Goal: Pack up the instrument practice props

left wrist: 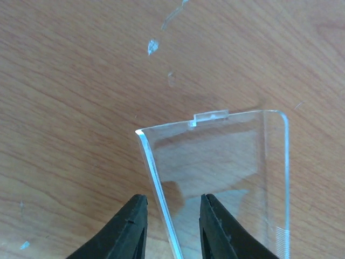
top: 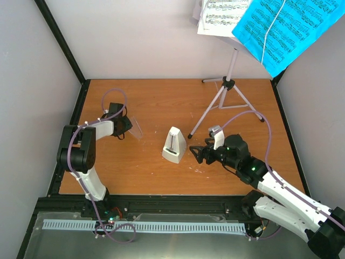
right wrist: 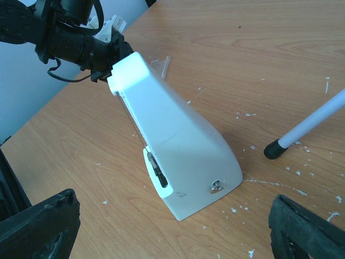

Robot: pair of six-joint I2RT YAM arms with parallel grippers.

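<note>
The small white pyramid metronome (top: 174, 144) stands upright near the middle of the brown wooden counter (top: 135, 167). Its transparent plastic cover (left wrist: 215, 178) is off and lies well to its left. The left gripper (left wrist: 170, 204) is closing on that cover: the two black fingers (left wrist: 132, 226) are still apart with one thin side wall of it running between them. The lower edge of the left wrist view cuts off the exact place where they will meet it. From above the cover is only a faint glassy wedge and its outline is hard to trace. The right gripper (top: 197, 155) sits just to the right of the metronome, fingers spread wide and holding nothing. In the right wrist view only their tips show at the bottom corners, and the metronome stands between and beyond them, apart from both. Behind it rises the tall lilac tripod music stand (top: 226, 91), with one rubber-tipped foot near the metronome. Its tray is hidden under the white sheet-music page (top: 221, 16) and the bright-blue sheet-music page (top: 285, 29), both cropped by the top of the overhead view.
</note>
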